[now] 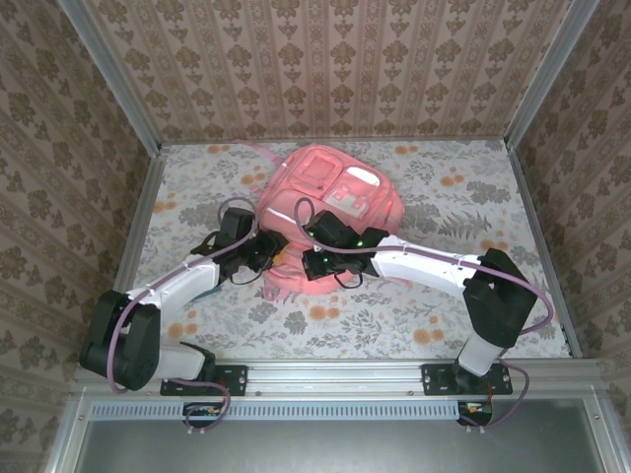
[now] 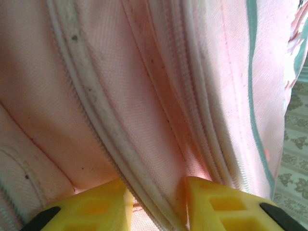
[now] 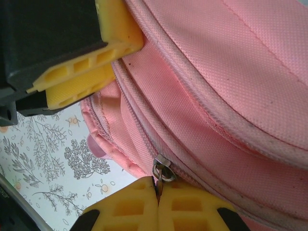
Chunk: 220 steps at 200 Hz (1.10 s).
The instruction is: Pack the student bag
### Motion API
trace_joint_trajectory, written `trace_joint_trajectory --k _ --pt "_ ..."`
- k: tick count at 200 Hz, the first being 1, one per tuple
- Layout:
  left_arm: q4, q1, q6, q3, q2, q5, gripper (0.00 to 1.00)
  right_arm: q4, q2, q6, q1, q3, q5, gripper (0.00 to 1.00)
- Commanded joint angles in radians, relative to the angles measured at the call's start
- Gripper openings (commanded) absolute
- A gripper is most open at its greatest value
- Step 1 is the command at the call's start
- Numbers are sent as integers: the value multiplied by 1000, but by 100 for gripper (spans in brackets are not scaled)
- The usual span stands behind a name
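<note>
Pink fabric student bag (image 1: 330, 212): we work its zip, right gripper (image 3: 158, 202) clamping the metal zipper pull (image 3: 162, 171), left gripper (image 2: 156, 202) closing on its seam (image 2: 144, 192); next, slide steadily.

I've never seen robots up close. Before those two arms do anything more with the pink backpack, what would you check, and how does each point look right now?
1. Right fingers pinching the zipper pull: ok, shut on it.
2. Left fingers gripping the student bag: cannot tell. A zipper seam ridge sits between them, but it is unclear whether they clamp it.
3. Left and right fingers close together without touching each other: ok.
4. Bag lying fully on the table: ok.
5. Zipper open far enough for packing: cannot tell.
</note>
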Motion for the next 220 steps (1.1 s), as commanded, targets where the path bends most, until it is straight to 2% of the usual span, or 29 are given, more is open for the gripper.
trace_joint_trajectory --k 1,37,118,177,220 --pt "16 -3 -8 -15 -13 -73 21 -83 -38 -38 6 22 73 0" --pt "-38 -3 40 -12 -44 -126 0 -243 -72 -64 -13 1 271 0" --pt "-35 19 73 2 -33 -112 0 -253 -174 -112 -206 -119 329 0" --pt "-77 22 133 22 -34 -62 0 -253 -46 -210 -377 -25 317 0" --pt "-111 16 170 37 -27 -27 0 -274 42 -179 -463 54 308 0"
